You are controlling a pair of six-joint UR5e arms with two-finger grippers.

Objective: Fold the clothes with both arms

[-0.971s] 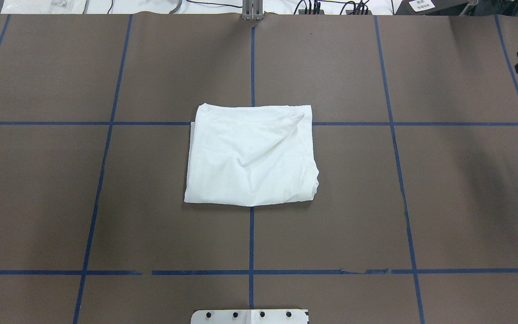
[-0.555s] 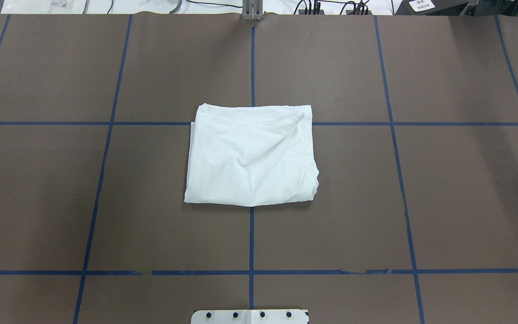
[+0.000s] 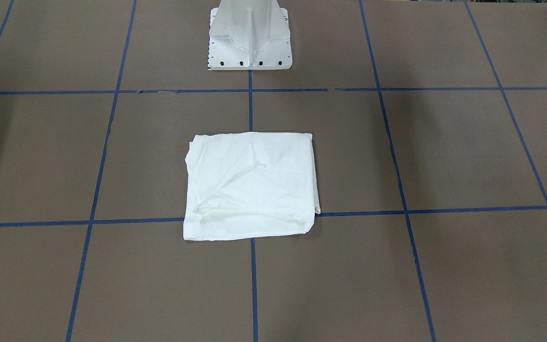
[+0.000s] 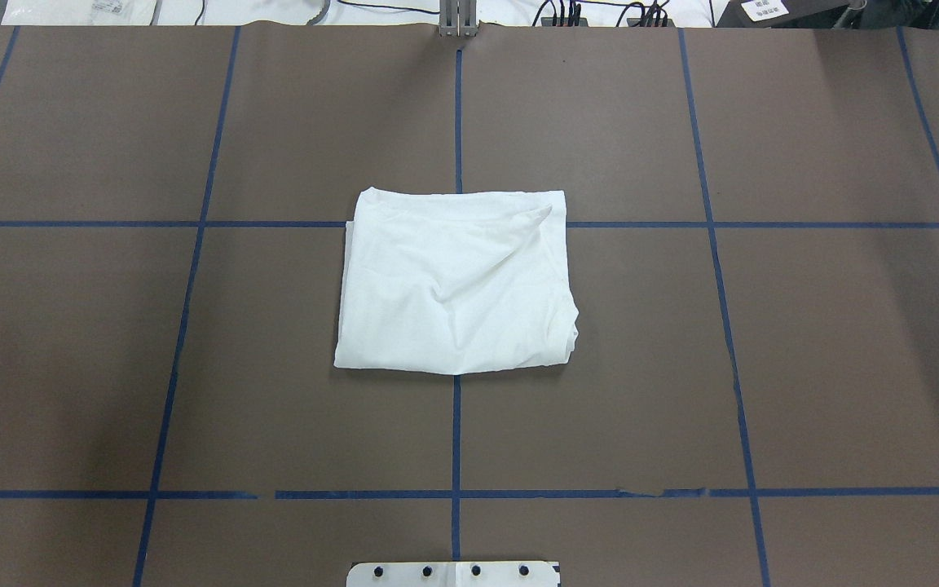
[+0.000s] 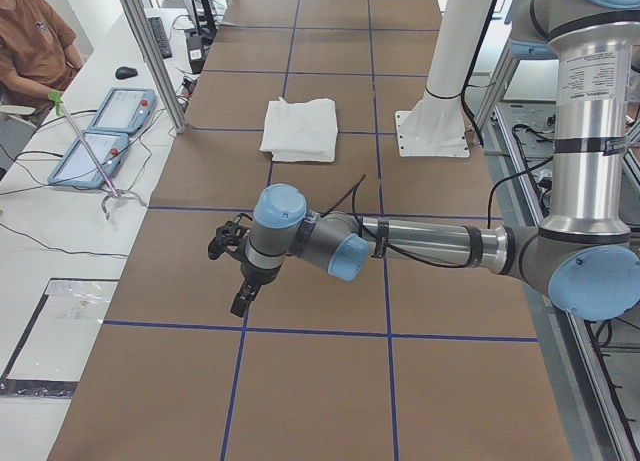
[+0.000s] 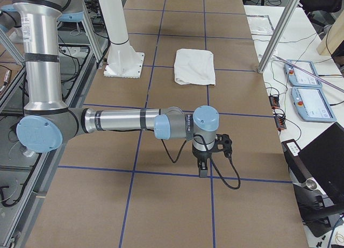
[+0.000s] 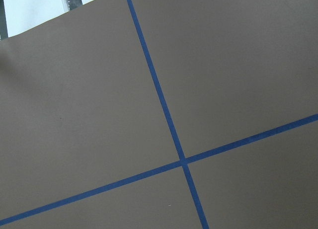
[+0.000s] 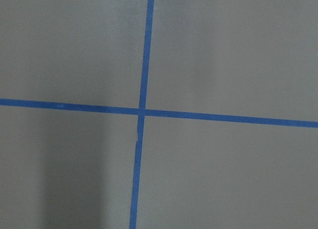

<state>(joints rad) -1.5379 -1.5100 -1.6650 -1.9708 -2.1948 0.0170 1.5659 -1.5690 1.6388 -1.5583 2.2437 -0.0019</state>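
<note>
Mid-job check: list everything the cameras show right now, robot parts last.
shirt: one, white, folded, table centre.
table: one, brown with blue tape grid.
pedestal: one, white, robot-side table edge.
teach pendants: two, light blue, bench opposite the robot.
person: one, brown top, seated at that bench.
left arm: one, grey with blue caps, low over the table's left end.
left claw: one, black, off the shirt; state unclear.
right arm: one, grey with blue caps, low over the right end.
right claw: one, black, off the shirt; state unclear.

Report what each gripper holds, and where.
Nothing is held. The folded white cotton shirt lies untouched on the brown table; left gripper and right gripper hang far from it.
</note>
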